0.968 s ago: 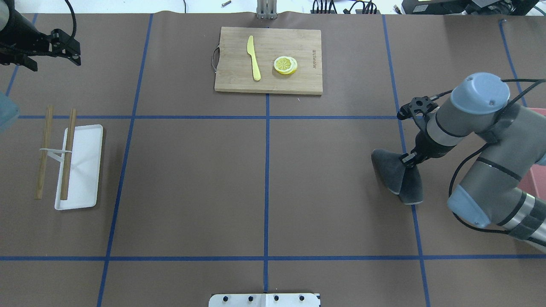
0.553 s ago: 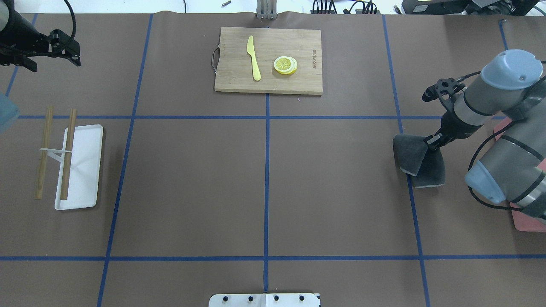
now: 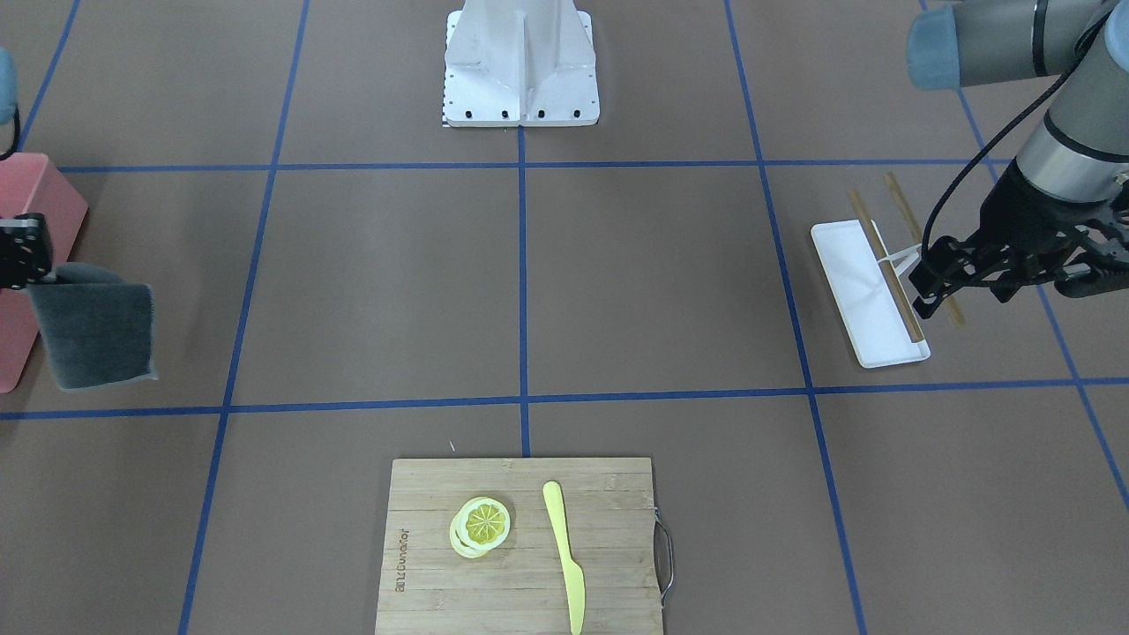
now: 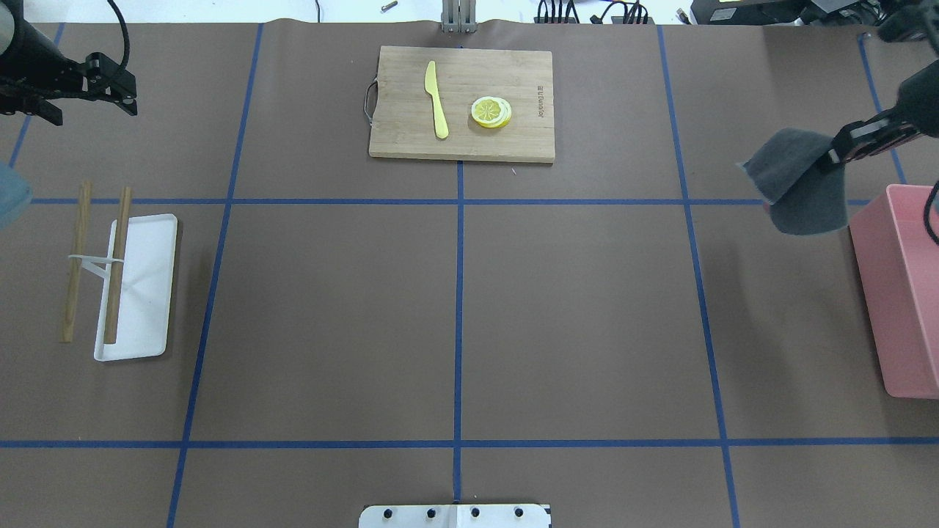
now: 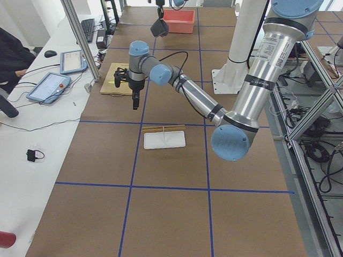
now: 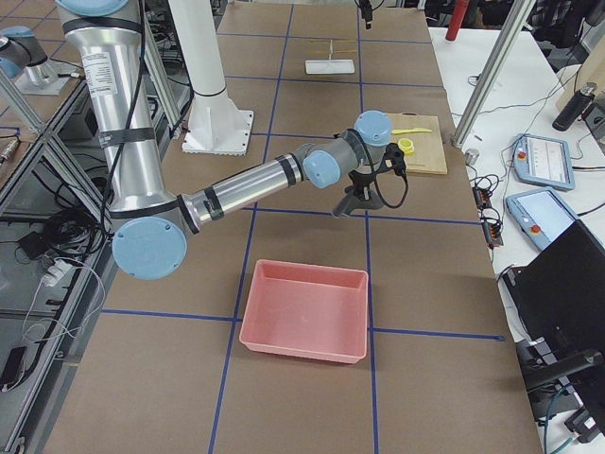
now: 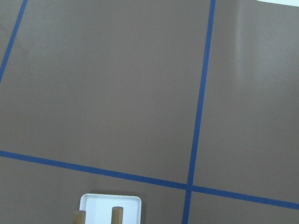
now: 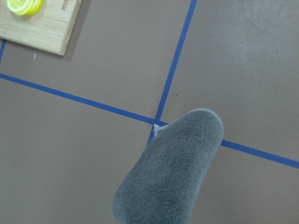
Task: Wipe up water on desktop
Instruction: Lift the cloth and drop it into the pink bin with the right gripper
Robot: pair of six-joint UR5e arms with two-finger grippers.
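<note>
The desktop (image 4: 330, 308) is a big flat brown top with thin blue tape lines that make squares. It fills the whole space under both arms. White benches with tablets and a keyboard stand along its long side, past the cutting board (image 4: 462, 103).

A pink bin (image 4: 902, 293) sits far off to the robot's right of the cutting board and nearer the robot. A white tray (image 4: 143, 293) lies far off to the left of the board, with two wooden sticks (image 4: 117, 264) by it, one on the tray. A yellow knife (image 4: 436, 99) and lemon slices (image 4: 491, 111) lie on the board.

The right gripper (image 4: 832, 155) pinches a grey cloth (image 4: 799, 183), which hangs in the air to the right of the board, just beside the bin. The left gripper (image 4: 134, 94) is up in the air to the left of the board, with its fingers apart and nothing in them.

A second ago the cloth was low, nearer the robot than now, and the right arm hid most of the bin. Now the cloth is higher and closer to the bin. The board, the tray and the left gripper have stayed put.
</note>
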